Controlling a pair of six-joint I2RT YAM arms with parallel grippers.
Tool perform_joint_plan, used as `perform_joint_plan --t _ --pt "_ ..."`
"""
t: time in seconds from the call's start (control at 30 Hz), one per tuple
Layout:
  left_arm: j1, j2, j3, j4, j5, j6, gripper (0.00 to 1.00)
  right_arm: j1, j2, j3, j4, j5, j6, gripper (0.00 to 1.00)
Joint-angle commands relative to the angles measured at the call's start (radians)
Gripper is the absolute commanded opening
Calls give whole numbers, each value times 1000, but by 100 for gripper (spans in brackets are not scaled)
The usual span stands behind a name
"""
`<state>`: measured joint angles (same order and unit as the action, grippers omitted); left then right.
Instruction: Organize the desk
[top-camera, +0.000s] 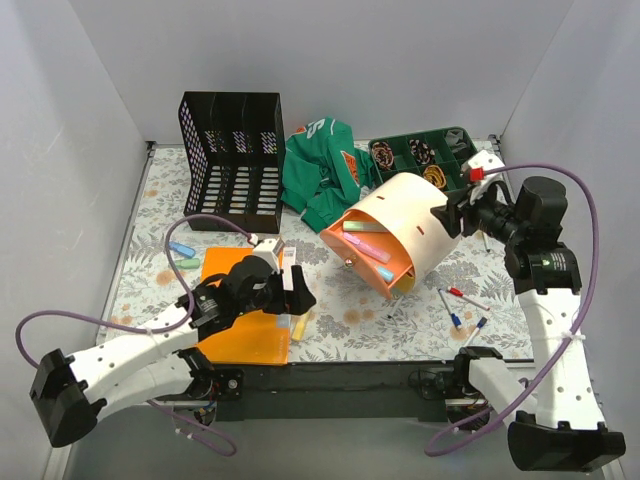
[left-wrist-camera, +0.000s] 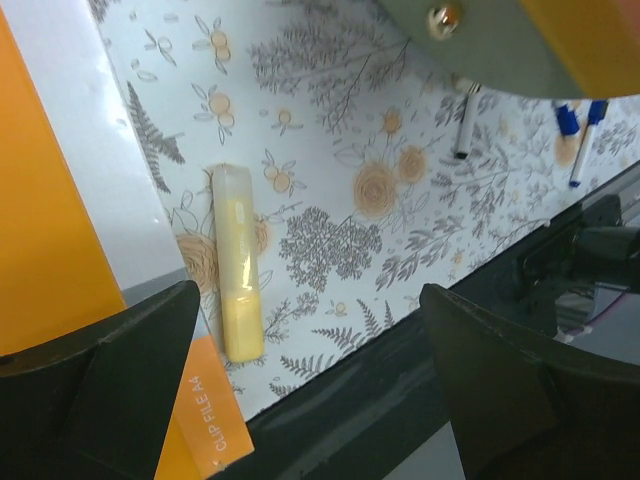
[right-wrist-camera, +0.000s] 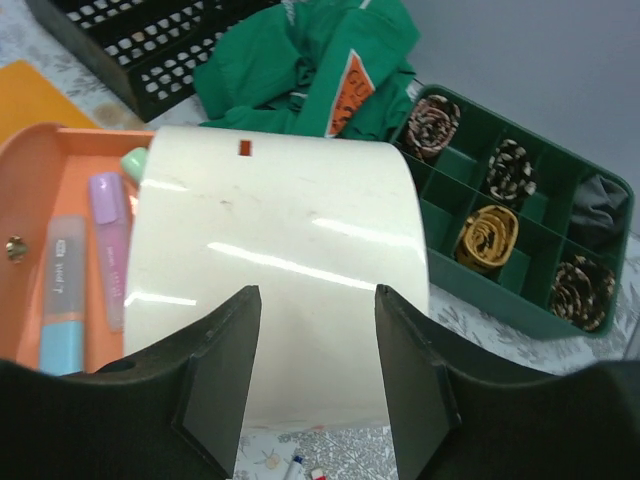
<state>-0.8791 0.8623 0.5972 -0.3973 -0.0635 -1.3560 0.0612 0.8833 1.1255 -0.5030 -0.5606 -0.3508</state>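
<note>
Left end effector (left-wrist-camera: 310, 297), released, hovers over the yellow highlighter (left-wrist-camera: 238, 265) on your table (left-wrist-camera: 330, 240), beside the orange clip file (left-wrist-camera: 40, 250). Right end effector (right-wrist-camera: 318, 300) hovers beside the tilted cream organizer (right-wrist-camera: 280, 230); it grips nothing.

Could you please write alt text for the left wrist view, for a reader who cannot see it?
A yellow highlighter lies on the floral desk beside an orange clip file, framed by the open fingers of the left gripper. A few pens lie farther off, toward the upper right.
</note>
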Motion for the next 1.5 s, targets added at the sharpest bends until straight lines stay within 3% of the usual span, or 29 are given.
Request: perform_joint_plan --t 0.0,0.1,0.37,0.57,0.77,1.0,1.13,1.37,1.47 --pt "-12 87 42 -26 103 -35 92 -92 -38 -26 127 46 125 59" --pt "-44 165 61 -53 77 -58 87 -126 -46 -42 144 100 144 60" --pt "-155 403 134 -117 -59 -150 77 -166 -55 -89 173 27 164 60" --pt "-172 507 210 -179 -182 -172 73 -176 -60 -93 173 5 168 60" --pt "-173 567 248 -192 -210 -166 72 -184 -61 -105 182 -13 170 60" --pt "-172 641 277 -227 -236 -166 58 -189 -64 -113 184 -25 171 60" --pt "-173 664 285 -244 -263 -166 42 -193 -64 -113 184 -36 173 60" --pt "-178 685 268 -244 -266 -155 28 -198 -66 -113 184 -41 173 60" --pt "-178 681 254 -247 -275 -155 29 -199 -66 -112 185 -47 174 60"
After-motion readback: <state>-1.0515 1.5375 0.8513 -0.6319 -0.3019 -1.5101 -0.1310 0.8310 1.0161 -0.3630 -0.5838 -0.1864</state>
